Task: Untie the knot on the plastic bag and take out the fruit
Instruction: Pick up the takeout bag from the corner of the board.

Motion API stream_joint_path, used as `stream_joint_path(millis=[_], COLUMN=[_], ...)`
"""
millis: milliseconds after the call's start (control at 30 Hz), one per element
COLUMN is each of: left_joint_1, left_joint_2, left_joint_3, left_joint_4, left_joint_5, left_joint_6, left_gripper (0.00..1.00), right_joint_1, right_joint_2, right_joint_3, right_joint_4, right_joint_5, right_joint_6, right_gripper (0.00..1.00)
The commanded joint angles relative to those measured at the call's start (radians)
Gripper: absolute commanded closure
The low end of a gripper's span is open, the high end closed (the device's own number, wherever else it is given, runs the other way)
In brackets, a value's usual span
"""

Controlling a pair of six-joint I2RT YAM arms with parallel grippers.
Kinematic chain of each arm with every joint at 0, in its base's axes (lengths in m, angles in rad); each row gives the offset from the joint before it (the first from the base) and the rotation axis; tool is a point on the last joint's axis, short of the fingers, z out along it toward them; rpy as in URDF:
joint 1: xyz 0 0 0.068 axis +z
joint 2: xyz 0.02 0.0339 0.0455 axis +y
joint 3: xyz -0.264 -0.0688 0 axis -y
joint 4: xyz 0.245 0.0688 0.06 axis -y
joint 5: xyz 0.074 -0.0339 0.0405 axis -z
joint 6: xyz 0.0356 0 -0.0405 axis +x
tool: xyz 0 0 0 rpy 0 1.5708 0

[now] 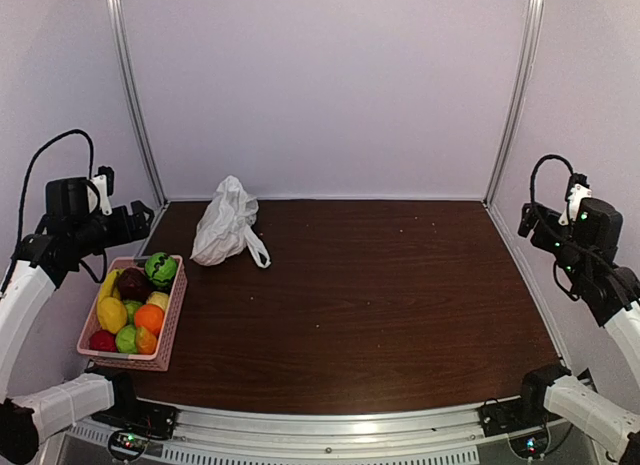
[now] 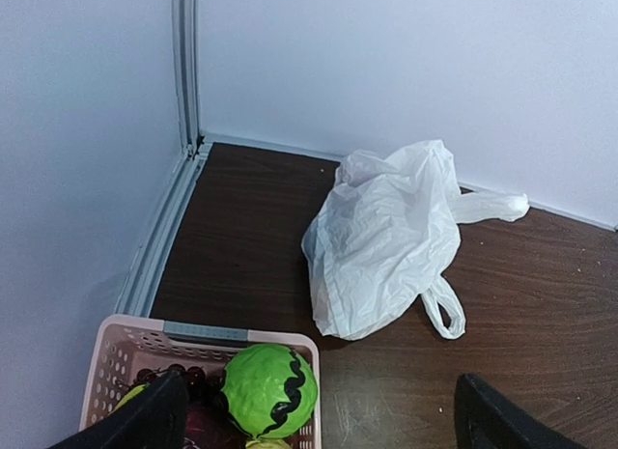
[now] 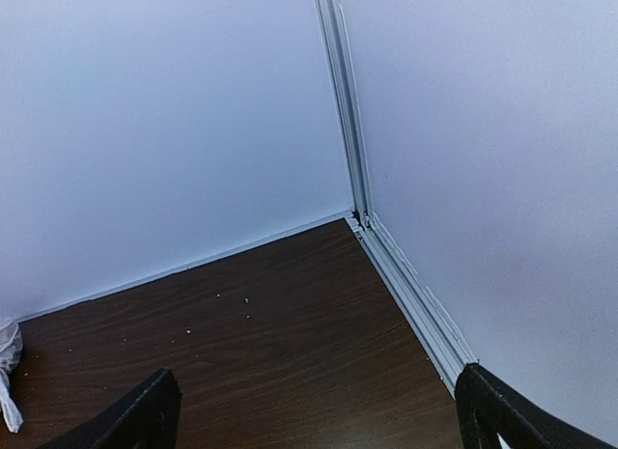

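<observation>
1. You get soft, even light from overhead. The walls (image 1: 330, 85) read bright with a faint lilac cast, and there are no hard shadows.
2. The dark worktop (image 1: 380, 305) shows only a dull sheen, no glare.
3. The plastic bag (image 1: 226, 225) is the brightest thing; its creases stay readable, and a soft shadow hugs its base.
4. In your top view the frame posts (image 1: 135, 95) slant apart toward the top: wide-lens skew.
5. In your wrist views the left pincer (image 2: 321, 386) and right pincer (image 3: 319, 377) are near-black, slightly soft shapes at the bottom edge.

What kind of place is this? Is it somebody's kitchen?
Probably a robot test booth, not a kitchen: plain white walls with metal posts box in a dark table, and a robot arm stands at each side.
</observation>
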Motion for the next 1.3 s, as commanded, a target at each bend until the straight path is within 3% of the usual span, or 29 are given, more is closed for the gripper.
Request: stream_joint_path(millis=[0,300,533,900,1267], left_joint_1=[-0.01,-0.015,-0.034,-0.277,-0.306], left_joint_2=[-0.008,0.001,0.061,0.419,0.757], left_joint_3=[-0.006,-0.008,-0.007,0.189,0.438], left_joint_4=[0.054,0.095,0.174,0.254,0.319], left_joint_5=[-0.047,-0.079,0.028,-0.096,-0.082], left_joint_6=[-0.027,-0.064,-0.066,-0.037,-0.049], left_gripper=[0.02,0.02,0.02,0.02,0.02], right_joint_1=[-0.015,-0.024,-0.027,-0.03,-0.03], right_joint_2=[0.013,0.025,0.039,0.078,0.115], right_joint_3=[-0.023,-0.038,-0.042,-0.026,-0.003], right_joint_4=[0.028,0.047,0.064,0.08,0.072], right_joint_5=[0.04,0.06,0.023,-0.086,-0.126], right_joint_6=[0.042,0.067,0.064,0.046,0.039], right_gripper=[0.0,0.0,0.0,0.0,0.0])
